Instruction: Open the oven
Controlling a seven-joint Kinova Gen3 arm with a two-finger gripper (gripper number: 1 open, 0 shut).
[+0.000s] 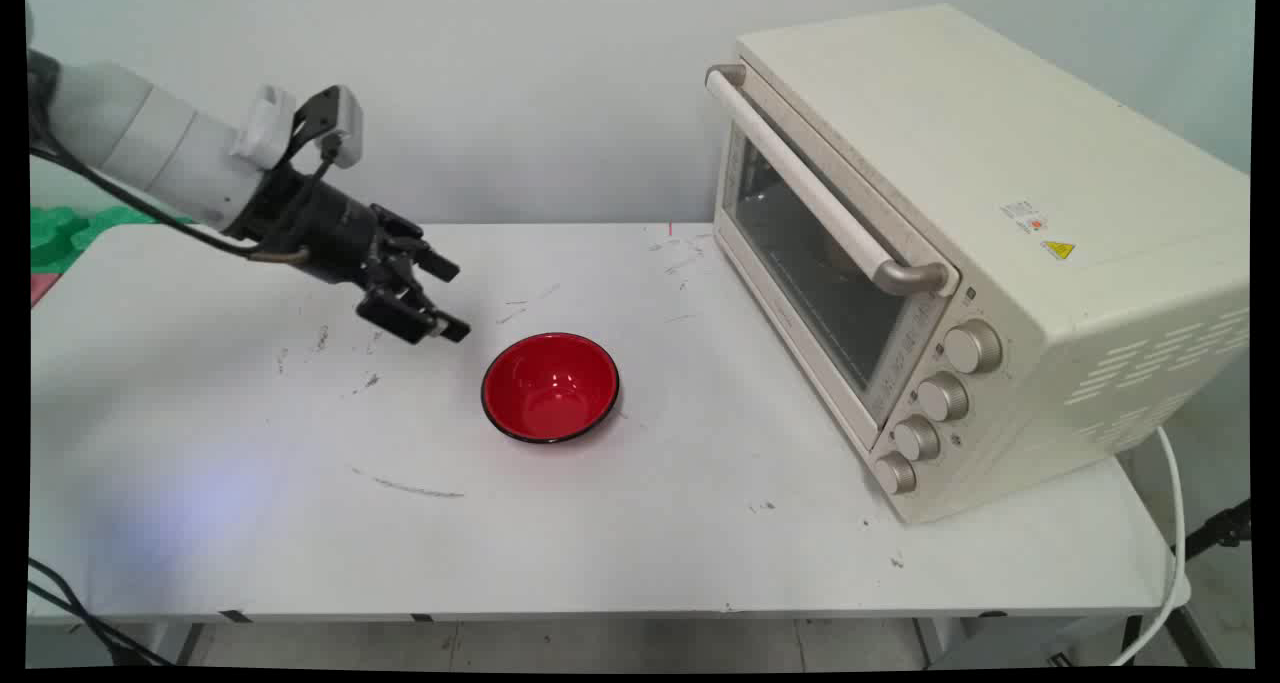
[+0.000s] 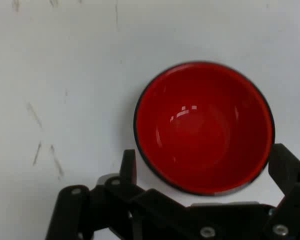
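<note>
While the white table (image 1: pixel 300 523) spreads across most of the main view, its right end carries a cream toaster oven (image 1: pixel 985 253), standing at an angle with its glass door shut, a long bar handle (image 1: pixel 815 188) across the top of the door and four knobs (image 1: pixel 935 401) in a column down its front right side. A white cable (image 1: pixel 1172 523) hangs off the table's edge beside the oven. Near the table's middle, well apart from the oven, sits a red bowl (image 1: pixel 550 387) with a dark rim, upright and empty. Just left of the bowl and above the tabletop hangs the gripper (image 1: pixel 445 298), tilted down toward the bowl. Its fingers (image 2: pixel 128 165) are spread wide and hold nothing; in the hand view they sit at either side of the bowl's near rim. Grey scuff marks (image 1: pixel 410 486) dot the tabletop.
</note>
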